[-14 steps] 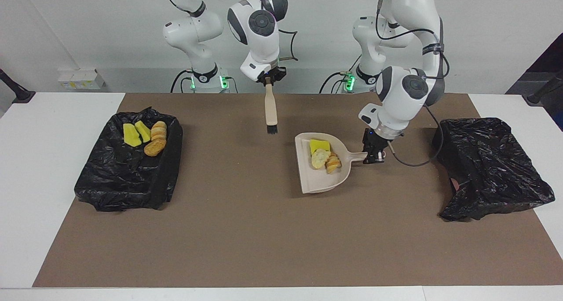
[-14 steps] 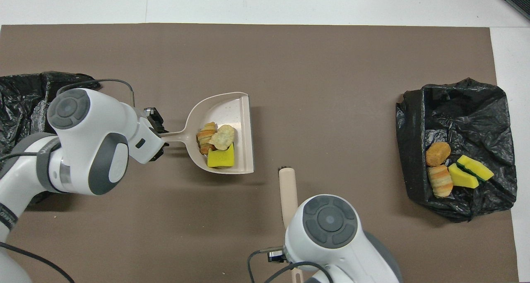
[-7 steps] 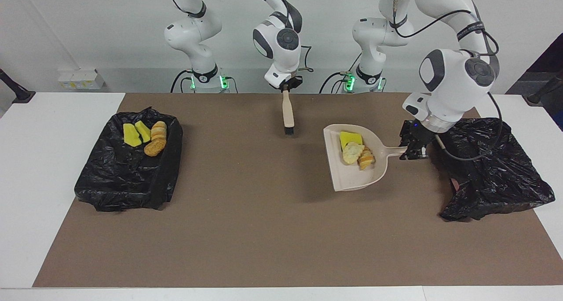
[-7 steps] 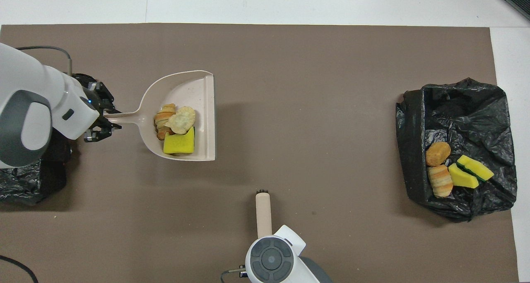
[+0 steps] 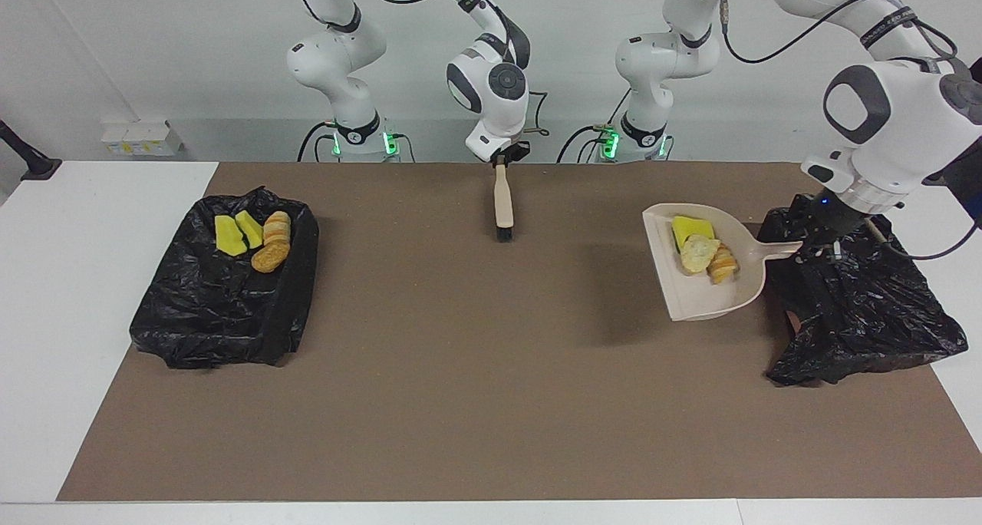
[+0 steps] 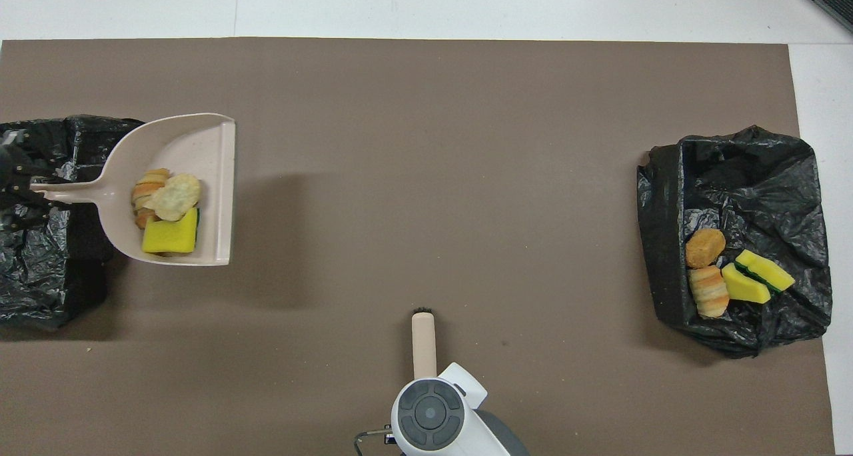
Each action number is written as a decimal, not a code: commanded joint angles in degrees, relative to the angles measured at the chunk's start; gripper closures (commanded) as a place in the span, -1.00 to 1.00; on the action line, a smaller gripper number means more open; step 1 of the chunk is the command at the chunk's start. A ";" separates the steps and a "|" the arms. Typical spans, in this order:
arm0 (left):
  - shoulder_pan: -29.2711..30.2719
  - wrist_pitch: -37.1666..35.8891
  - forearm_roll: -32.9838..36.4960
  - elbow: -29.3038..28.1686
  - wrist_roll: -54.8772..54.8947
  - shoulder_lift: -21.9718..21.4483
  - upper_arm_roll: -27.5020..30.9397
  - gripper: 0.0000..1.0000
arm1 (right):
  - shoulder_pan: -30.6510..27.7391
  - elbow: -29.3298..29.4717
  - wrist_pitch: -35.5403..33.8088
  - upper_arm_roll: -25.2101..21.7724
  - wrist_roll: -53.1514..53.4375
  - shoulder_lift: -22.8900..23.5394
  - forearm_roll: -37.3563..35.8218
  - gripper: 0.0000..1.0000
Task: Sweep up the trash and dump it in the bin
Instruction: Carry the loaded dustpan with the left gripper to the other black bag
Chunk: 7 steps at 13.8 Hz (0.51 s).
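Note:
My left gripper (image 5: 815,245) is shut on the handle of the beige dustpan (image 5: 702,295) and holds it in the air, roughly level. The handle is over the edge of the black-bagged bin (image 5: 867,310) at the left arm's end. In the pan (image 6: 193,149) lie three pieces of trash: a yellow sponge (image 6: 170,237), a pale lump (image 6: 176,196) and an orange-brown chunk (image 6: 148,189). My right gripper (image 5: 501,159) is shut on the beige brush (image 5: 502,203). The brush hangs bristles-down over the mat, on the side nearest the robots.
A second black-bagged bin (image 5: 222,310) at the right arm's end holds yellow sponge pieces (image 5: 230,235) and bread-like chunks (image 5: 272,249). The brown mat (image 5: 476,371) covers the table between the two bins.
The left arm has carried the loaded dustpan sideways to the bin at its end and lifted it. The right arm has drawn the brush back toward the robots.

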 commanded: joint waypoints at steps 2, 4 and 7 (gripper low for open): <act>7.39 0.70 6.08 1.49 3.21 0.39 -0.72 1.00 | -0.54 -0.87 0.39 0.02 -3.36 -0.63 0.33 -0.72; 11.61 2.64 6.43 1.14 6.98 0.22 -0.54 1.00 | -0.71 1.22 0.48 -0.25 -4.60 0.60 -0.29 -1.00; 16.36 7.11 11.17 1.75 7.88 0.74 -0.54 1.00 | -5.27 4.13 1.00 -0.33 -4.51 2.27 -5.02 -1.00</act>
